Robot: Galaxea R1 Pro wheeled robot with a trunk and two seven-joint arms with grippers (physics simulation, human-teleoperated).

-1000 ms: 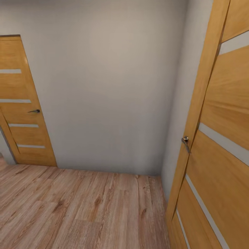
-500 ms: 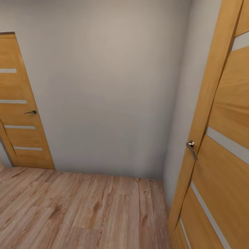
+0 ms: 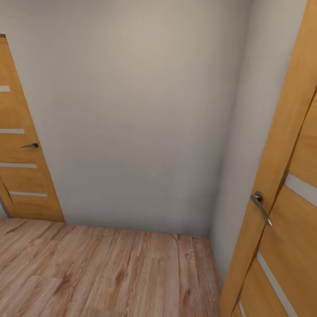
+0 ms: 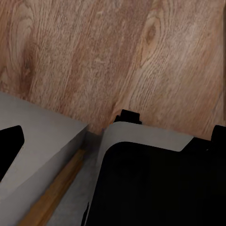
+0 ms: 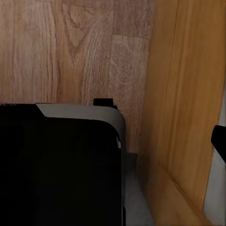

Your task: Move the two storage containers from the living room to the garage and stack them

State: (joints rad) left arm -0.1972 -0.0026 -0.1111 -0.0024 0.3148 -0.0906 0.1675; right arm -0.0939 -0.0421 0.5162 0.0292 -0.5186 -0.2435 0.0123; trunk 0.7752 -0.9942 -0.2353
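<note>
The two storage containers are out of view, and so is the garage. In the left wrist view my left gripper [image 4: 113, 136] hangs over my own grey-and-black base [image 4: 155, 183]. Its dark fingertips [image 4: 9, 146] sit at opposite edges of that picture, open, with nothing between them. My right gripper [image 5: 113, 141] hangs over the base [image 5: 61, 165] too. One fingertip [image 5: 219, 141] shows at that picture's edge, and nothing is held.
A plain grey-white wall [image 3: 132, 114] stands straight ahead across pale wood-plank flooring [image 3: 101, 273]. A wooden door with pale stripes [image 3: 17, 149] is shut at the left. Another striped door [image 3: 286, 211] with a metal handle [image 3: 260, 206] stands very close on my right.
The whole head view has shifted: the camera has moved. The left door has slid toward the left edge, and the right door with its handle now sits lower and further right.
</note>
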